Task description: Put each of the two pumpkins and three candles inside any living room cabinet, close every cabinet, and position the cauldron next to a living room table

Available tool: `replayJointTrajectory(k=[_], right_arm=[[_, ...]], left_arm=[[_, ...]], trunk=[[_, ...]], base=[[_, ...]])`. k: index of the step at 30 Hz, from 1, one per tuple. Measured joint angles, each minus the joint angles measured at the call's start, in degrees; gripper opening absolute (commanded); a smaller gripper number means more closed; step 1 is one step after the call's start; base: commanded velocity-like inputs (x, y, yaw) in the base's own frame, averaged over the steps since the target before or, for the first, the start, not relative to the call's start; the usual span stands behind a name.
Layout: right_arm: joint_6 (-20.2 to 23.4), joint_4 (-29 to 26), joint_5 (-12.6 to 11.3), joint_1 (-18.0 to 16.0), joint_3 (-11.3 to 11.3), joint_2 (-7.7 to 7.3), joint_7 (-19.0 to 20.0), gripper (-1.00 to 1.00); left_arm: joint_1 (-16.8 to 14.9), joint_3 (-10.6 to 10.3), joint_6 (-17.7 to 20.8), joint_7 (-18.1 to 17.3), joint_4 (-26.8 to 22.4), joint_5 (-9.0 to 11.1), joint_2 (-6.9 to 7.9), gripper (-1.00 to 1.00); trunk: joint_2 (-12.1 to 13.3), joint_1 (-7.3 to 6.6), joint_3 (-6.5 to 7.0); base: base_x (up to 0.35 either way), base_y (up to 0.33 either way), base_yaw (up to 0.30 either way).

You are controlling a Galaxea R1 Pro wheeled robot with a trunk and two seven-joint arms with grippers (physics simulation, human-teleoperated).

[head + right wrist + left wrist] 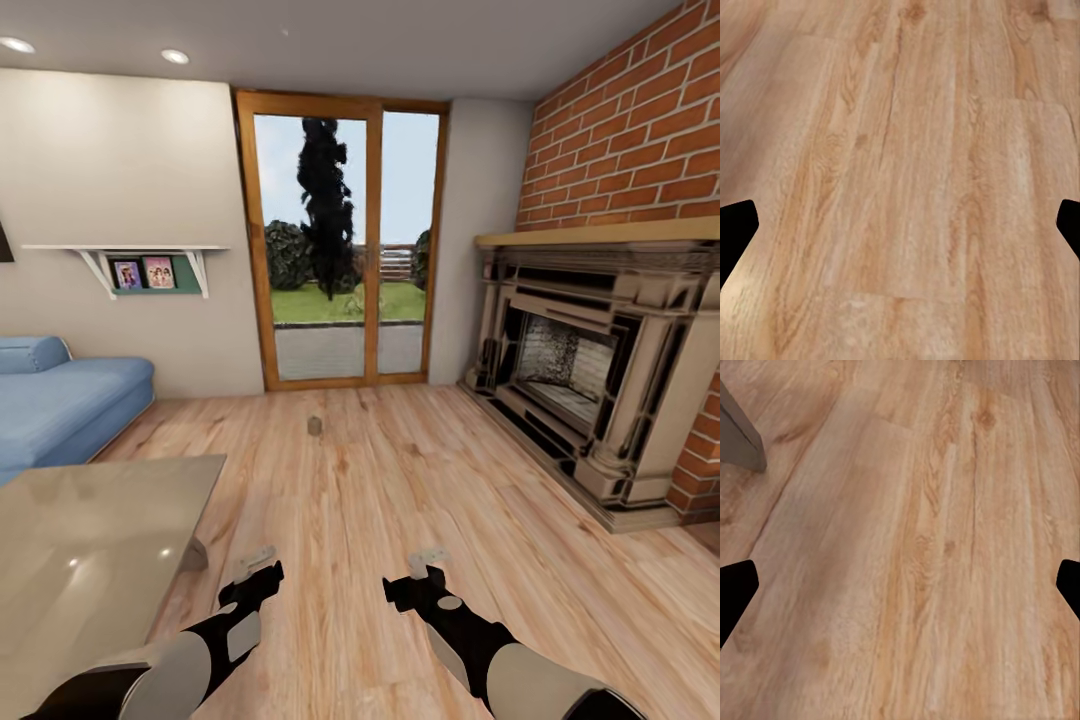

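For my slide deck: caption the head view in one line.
Both grippers, left and right, open over wood floor; a candle stands ahead, table at left.

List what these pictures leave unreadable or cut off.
- Candle, head view: a tiny tan stub on the floor, too small for detail.
- Table, head view: cut off by the left and bottom edges.
- Sofa, head view: cut off by the left edge.
- Left gripper and right gripper: fingertips barely enter the wrist views.
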Motion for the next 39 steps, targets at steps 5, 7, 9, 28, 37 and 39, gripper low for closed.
replayJointTrajectory(k=[5, 7, 9, 28, 37, 39], right_arm=[[0.0, 0.0, 0.0, 0.0, 0.0, 0.0, 0.0, 1.0], [0.0, 0.0, 0.0, 0.0, 0.0, 0.0, 0.0, 1.0], [0.0, 0.0, 0.0, 0.0, 0.1, 0.0, 0.0, 1.0], [0.0, 0.0, 0.0, 0.0, 0.1, 0.0, 0.0, 1.0], [0.0, 0.0, 0.0, 0.0, 0.1, 0.0, 0.0, 1.0], [0.0, 0.0, 0.0, 0.0, 0.1, 0.0, 0.0, 1.0]], left_arm=[[0.0, 0.0, 0.0, 0.0, 0.0, 0.0, -0.02, 1.0], [0.0, 0.0, 0.0, 0.0, 0.0, -0.1, -0.03, 1.0], [0.0, 0.0, 0.0, 0.0, 0.0, 0.0, -0.03, 1.0], [0.0, 0.0, 0.0, 0.0, 0.0, 0.0, -0.03, 1.0], [0.0, 0.0, 0.0, 0.0, 0.0, 0.0, -0.03, 1.0], [0.0, 0.0, 0.0, 0.0, 0.0, 0.0, -0.03, 1.0]], trunk=[[0.0, 0.02, 0.0], [0.0, 0.02, 0.0], [0.0, 0.02, 0.0], [0.0, 0.0, 0.0], [0.0, 0.0, 0.0], [0.0, 0.0, 0.0]], base=[[0.219, 0.017, 0.0], [0.057, 0.004, 0.0], [0.082, 0.001, 0.0], [0.291, 0.0, 0.0], [0.335, 0.0, 0.0], [0.336, 0.0, 0.0]])
